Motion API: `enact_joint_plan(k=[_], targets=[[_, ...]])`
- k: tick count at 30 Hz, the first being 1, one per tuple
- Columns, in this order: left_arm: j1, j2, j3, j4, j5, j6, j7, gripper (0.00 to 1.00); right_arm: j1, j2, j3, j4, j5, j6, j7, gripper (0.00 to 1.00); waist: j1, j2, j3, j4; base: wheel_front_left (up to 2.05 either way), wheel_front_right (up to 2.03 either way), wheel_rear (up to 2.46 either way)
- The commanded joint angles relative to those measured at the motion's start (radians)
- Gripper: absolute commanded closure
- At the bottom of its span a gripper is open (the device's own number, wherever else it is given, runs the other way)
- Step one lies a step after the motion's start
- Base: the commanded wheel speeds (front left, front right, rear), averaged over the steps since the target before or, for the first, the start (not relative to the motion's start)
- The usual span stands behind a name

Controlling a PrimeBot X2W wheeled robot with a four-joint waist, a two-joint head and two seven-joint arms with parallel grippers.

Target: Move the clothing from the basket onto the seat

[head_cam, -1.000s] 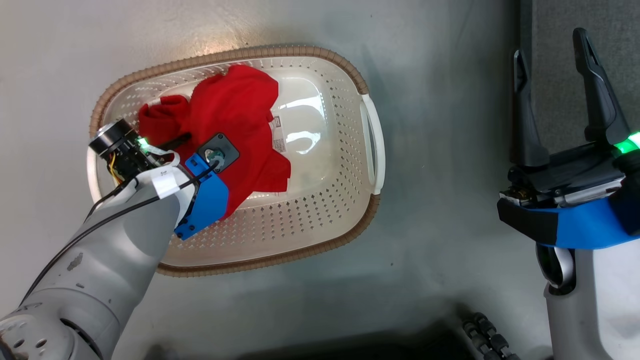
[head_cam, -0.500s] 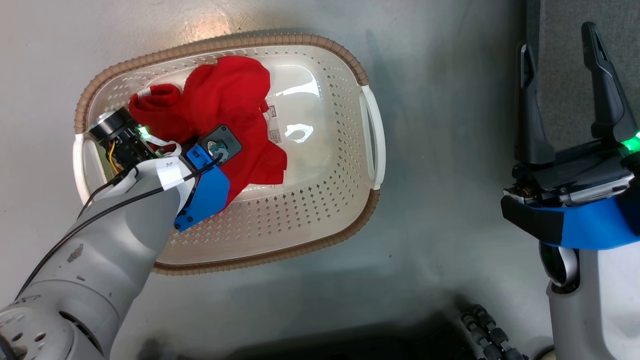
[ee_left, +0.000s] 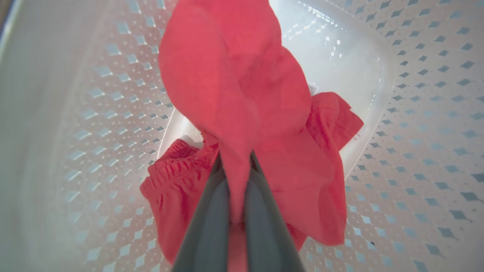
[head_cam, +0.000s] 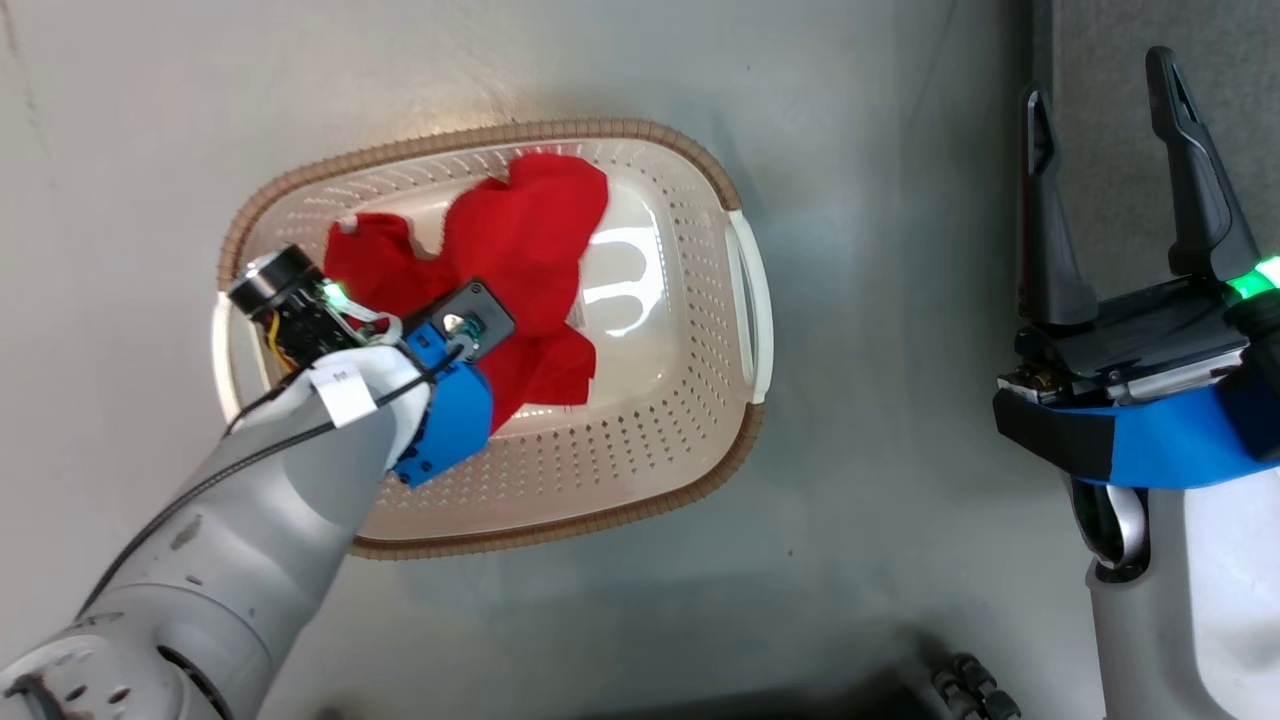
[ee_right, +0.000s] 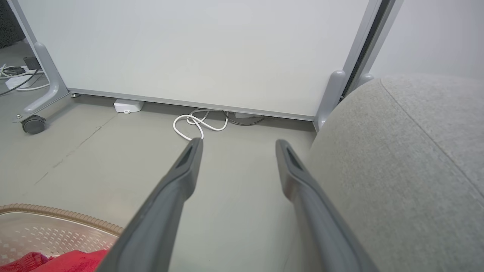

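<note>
The cream perforated basket (head_cam: 640, 510) with a brown rim stands on the grey floor, seen from above. Red clothing (head_cam: 530, 240) lies bunched in its far half. My left gripper (ee_left: 234, 158) reaches down into the basket and is shut on a fold of the clothing (ee_left: 234, 75), which rises between the two fingers while the rest hangs over the basket floor (ee_left: 340, 64). My right gripper (head_cam: 1098, 85) stands open and empty to the right, beside the grey seat (head_cam: 1240, 100). In the right wrist view the right gripper (ee_right: 239, 143) points past the seat (ee_right: 397, 170).
A white partition panel (ee_right: 189, 49) on castors stands beyond the floor. A white cable (ee_right: 196, 122) and a small white box (ee_right: 128, 105) lie at its foot. The basket rim (ee_right: 56, 215) shows at that view's lower left. Bare floor separates basket and seat.
The left gripper has shut on the red fabric and drawn it up into a bunch. The head view has shifted a little. The right gripper stays open in place.
</note>
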Motion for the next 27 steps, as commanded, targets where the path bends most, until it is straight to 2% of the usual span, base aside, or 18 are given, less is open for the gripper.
enact_joint_plan(k=[1, 13, 19, 22, 27], targets=[[0.011, -0.011, 0.001, -0.008, -0.017, -0.001, -0.018, 1.00, -0.009, 0.001, -0.001, 0.005, -0.002, 0.000, 0.000, 0.00, 0.0000, 0.0000, -0.035, 0.012, 0.00, 0.00, 0.00], [0.088, -0.075, -0.002, -0.030, -0.115, -0.001, -0.106, 1.00, 0.038, 0.001, 0.016, 0.070, 0.003, 0.000, 0.000, 0.00, 0.0000, 0.0000, -0.256, 0.055, 0.00, 0.00, 0.00], [0.134, -0.088, 0.042, -0.049, -0.171, 0.000, -0.148, 1.00, 0.070, 0.001, 0.020, 0.104, 0.007, 0.000, 0.000, 0.00, 0.0000, 0.0000, -0.379, 0.071, 0.00, 0.00, 0.00], [0.156, -0.081, 0.076, -0.095, -0.181, 0.018, -0.153, 1.00, 0.091, 0.001, 0.023, 0.121, 0.009, 0.000, 0.000, 0.00, 0.0000, 0.0000, -0.432, 0.077, 0.00, 0.00, 0.00], [0.229, -0.033, 0.159, -0.242, -0.166, 0.061, -0.152, 1.00, 0.127, 0.001, 0.022, 0.142, 0.017, 0.000, 0.000, 0.00, 0.0000, 0.0000, -0.519, 0.088, 0.00, 0.00, 0.00]])
